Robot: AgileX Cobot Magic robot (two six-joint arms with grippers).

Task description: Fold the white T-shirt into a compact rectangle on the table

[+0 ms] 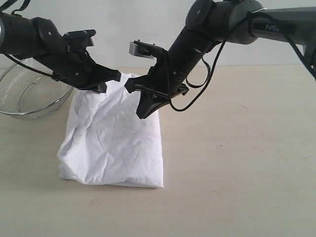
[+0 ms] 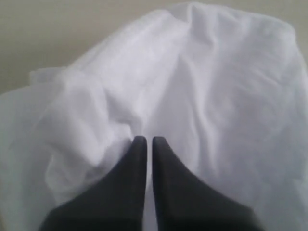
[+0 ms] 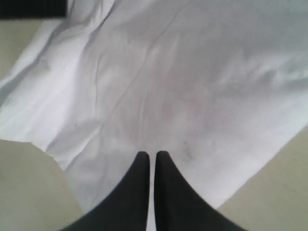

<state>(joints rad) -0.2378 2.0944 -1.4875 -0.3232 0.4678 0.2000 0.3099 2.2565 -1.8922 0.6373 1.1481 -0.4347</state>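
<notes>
The white T-shirt (image 1: 113, 143) lies folded into a wrinkled, roughly rectangular bundle on the table (image 1: 237, 163); its lettering and neck tag are hidden. My left gripper (image 1: 116, 76) is at the bundle's far edge. In the left wrist view its jaws (image 2: 146, 139) stand shut, with bunched shirt cloth (image 2: 216, 96) gathered at the tips. My right gripper (image 1: 140, 114) points down over the far right part of the bundle. In the right wrist view it (image 3: 152, 154) is shut with nothing in it, and the shirt (image 3: 192, 72) lies flat beneath.
A steel mesh bowl (image 1: 29, 94) stands at the far left, close behind the left arm. Bare tabletop (image 3: 24, 192) stretches to the right of the shirt and in front of it. A black cable loops under the right arm (image 1: 197, 94).
</notes>
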